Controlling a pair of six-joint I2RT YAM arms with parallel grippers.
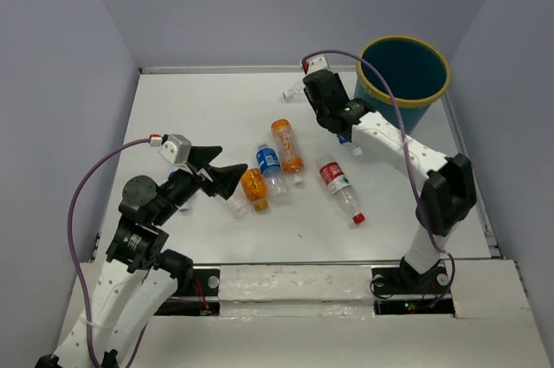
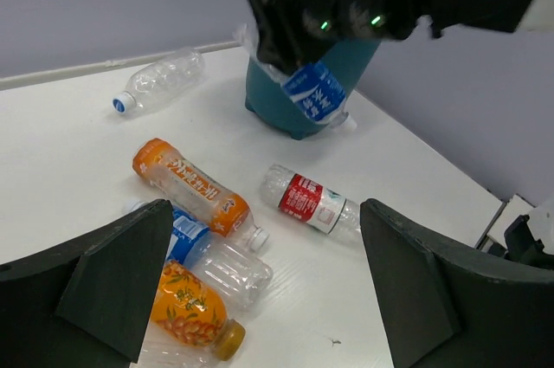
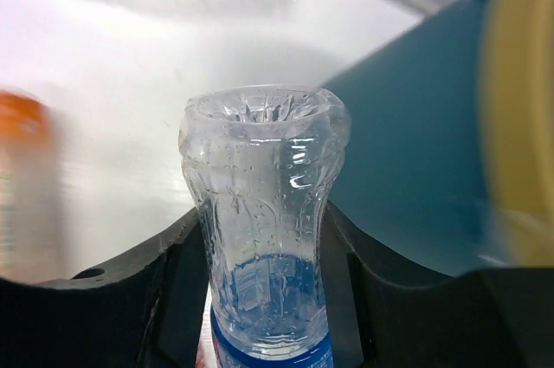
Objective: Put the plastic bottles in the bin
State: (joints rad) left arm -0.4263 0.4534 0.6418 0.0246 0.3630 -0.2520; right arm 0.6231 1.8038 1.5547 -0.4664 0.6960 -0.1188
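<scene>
The right gripper is clamped on a clear blue-labelled bottle, a finger pressed against each side of it, just beside the bin's near wall. The bottle's cap end is off the table.

The step in hand looks like the lift and carry. To do it well, the arm should raise the bottle straight up until its low end is above the yellow rim, then move over the middle of the opening before letting go. A soft, thin bottle can slip or swing, so a steady grip matters.

The left gripper stands wide and holds nothing, hovering over the cluster of two orange bottles and a second blue-labelled one. A red-labelled bottle lies nearby, a clear one farther back.

From above, the bin's inside looks dark teal — no bottle can be made out in it.
</scene>
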